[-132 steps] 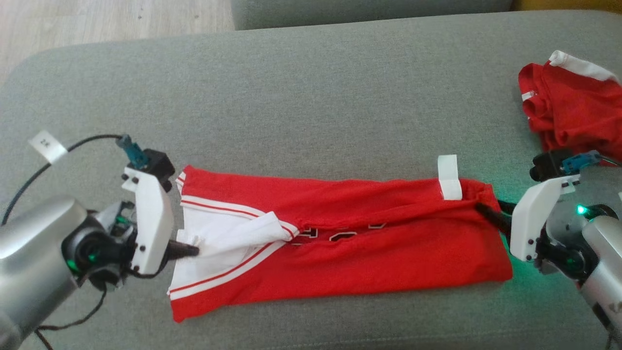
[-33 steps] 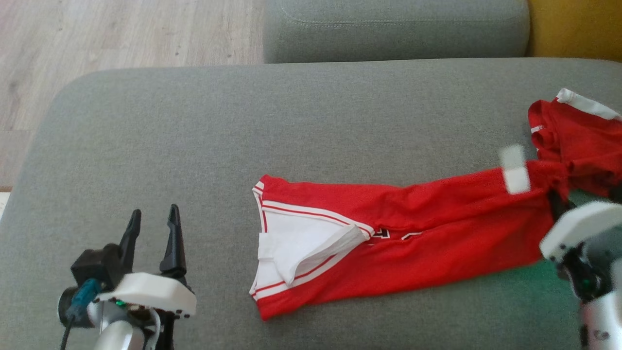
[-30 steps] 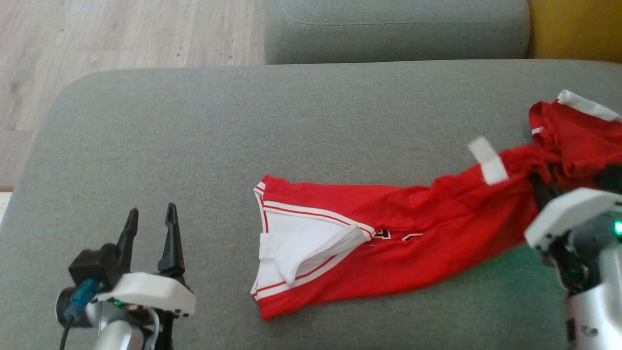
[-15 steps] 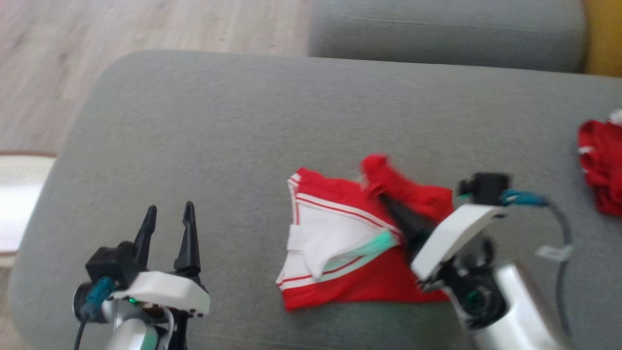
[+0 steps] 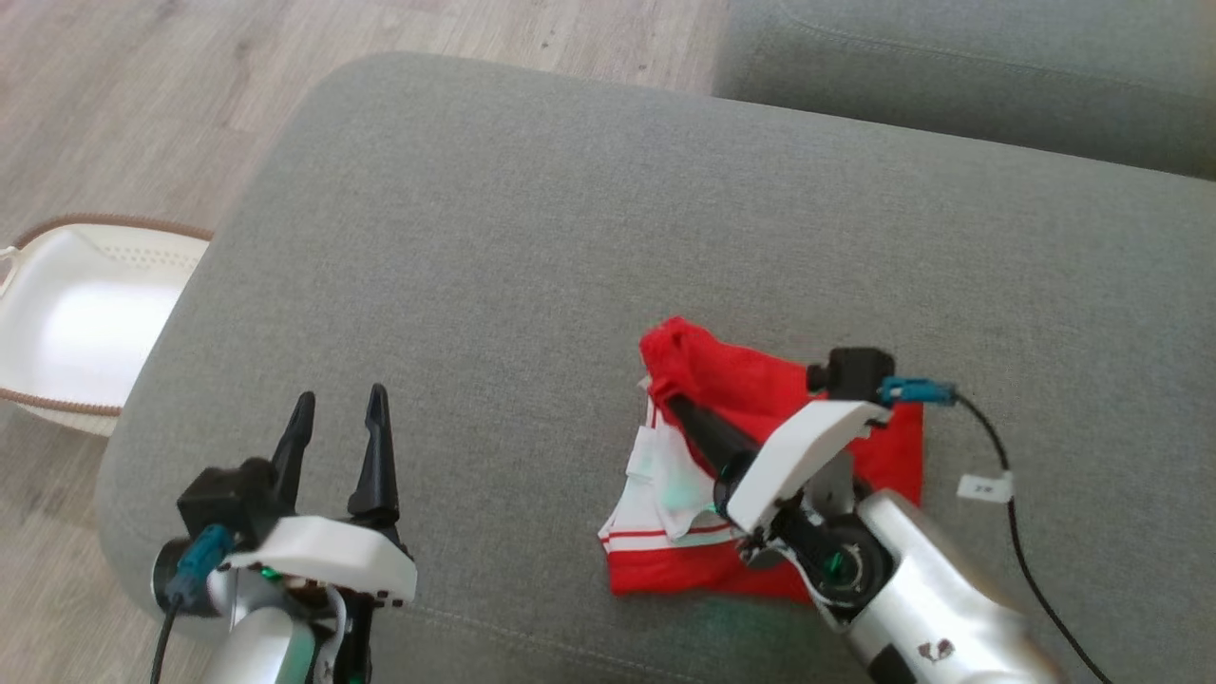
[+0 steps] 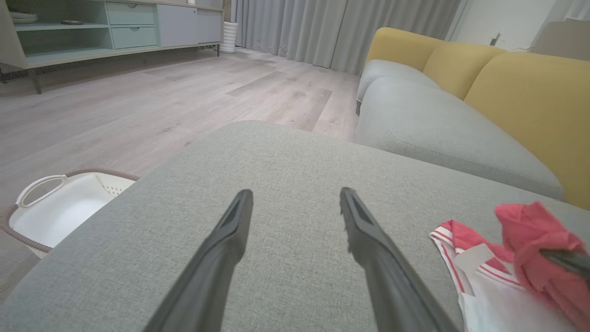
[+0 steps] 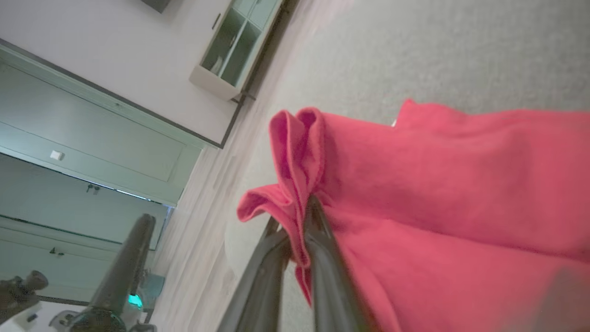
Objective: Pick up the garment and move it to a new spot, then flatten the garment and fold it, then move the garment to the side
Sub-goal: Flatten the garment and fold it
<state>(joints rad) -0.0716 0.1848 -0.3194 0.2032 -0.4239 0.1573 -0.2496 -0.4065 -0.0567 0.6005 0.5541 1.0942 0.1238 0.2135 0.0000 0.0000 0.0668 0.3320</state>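
Over the last second we have carried the right end of the red and white jersey garment (image 5: 760, 385) leftward and laid it over its white-trimmed end. The long strip is now a short doubled bundle, and the head camera has turned too. From the left, a white plastic basket with a brown rim (image 5: 57, 323) stands on the pale wooden floor (image 5: 114, 76) beside the grey fabric sofa seat (image 5: 570, 209). Our left gripper (image 5: 341, 397) hovers over the seat's near left part, fingers spread wide and empty, well apart from the garment. The garment lies right of centre on the seat. Our right gripper (image 5: 673, 407) is pinched tight on its bunched red edge. We judge the fold nearly done. Letting go, tidying the bundle and moving it aside remain.
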